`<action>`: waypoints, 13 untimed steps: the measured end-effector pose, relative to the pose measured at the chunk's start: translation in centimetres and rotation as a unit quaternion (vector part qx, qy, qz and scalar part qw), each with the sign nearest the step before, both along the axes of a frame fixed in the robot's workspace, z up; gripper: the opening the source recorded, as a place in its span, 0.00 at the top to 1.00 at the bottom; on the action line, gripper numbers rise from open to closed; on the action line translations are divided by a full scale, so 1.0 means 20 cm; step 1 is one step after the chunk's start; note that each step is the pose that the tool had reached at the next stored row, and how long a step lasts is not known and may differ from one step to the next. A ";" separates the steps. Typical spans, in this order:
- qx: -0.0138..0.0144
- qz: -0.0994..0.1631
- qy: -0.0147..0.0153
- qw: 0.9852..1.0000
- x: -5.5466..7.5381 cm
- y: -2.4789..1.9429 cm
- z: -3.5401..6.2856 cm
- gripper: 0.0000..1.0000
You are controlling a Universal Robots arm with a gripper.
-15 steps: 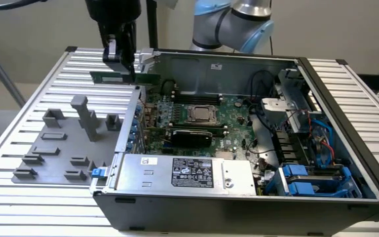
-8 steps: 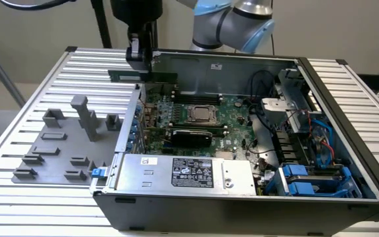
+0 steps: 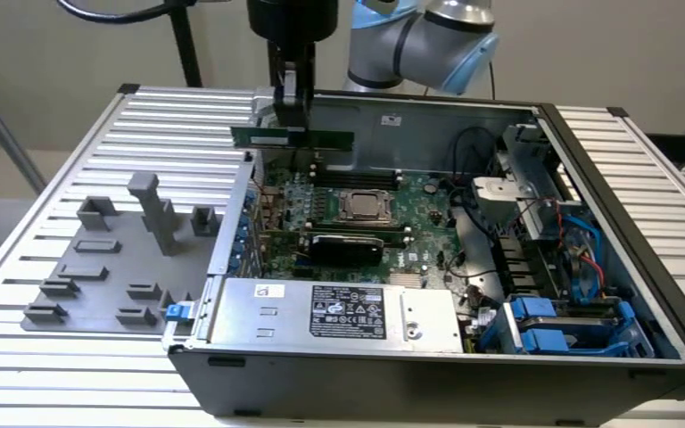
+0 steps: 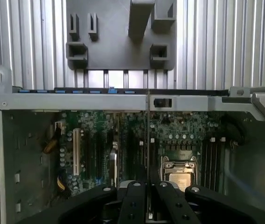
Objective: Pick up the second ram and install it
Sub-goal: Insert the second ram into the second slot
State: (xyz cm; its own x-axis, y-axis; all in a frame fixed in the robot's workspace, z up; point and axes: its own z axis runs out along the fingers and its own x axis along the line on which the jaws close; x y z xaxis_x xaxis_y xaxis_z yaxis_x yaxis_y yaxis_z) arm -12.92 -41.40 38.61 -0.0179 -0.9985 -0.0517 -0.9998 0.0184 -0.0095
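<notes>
I see my pincer (image 3: 292,125) pinching the second ram (image 3: 325,140) from above. The two fingers (image 4: 132,205) are pressed close on it, one on each flat side. The second ram is a long green stick. It is up in the air, standing on its long edge and lying level. It hangs over the back part of the open computer case (image 3: 438,383), on the exterior view's left. It touches nothing but the pincer.

In the wrist view the second ram (image 4: 147,149) looks like one thin dark line, because I see it from its edge. Below it is the main board (image 3: 420,192) with the silver chip socket (image 3: 367,207). The long black slots (image 3: 360,178) lie near that socket, at the back of the board. The stick is above them and not in a slot yet.

A grey power box (image 3: 342,312) sits at the front of the case. The case stands on the ribbed metal table (image 3: 93,143). A grey holder plate (image 3: 93,267) lies on the table beside the case.
</notes>
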 end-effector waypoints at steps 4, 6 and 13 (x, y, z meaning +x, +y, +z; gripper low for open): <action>0.000 0.000 0.001 1.000 0.09 0.017 -0.016 1.00; 0.000 0.000 0.002 1.000 0.13 0.028 -0.031 1.00; 0.000 0.000 0.002 1.000 0.29 0.090 -0.095 1.00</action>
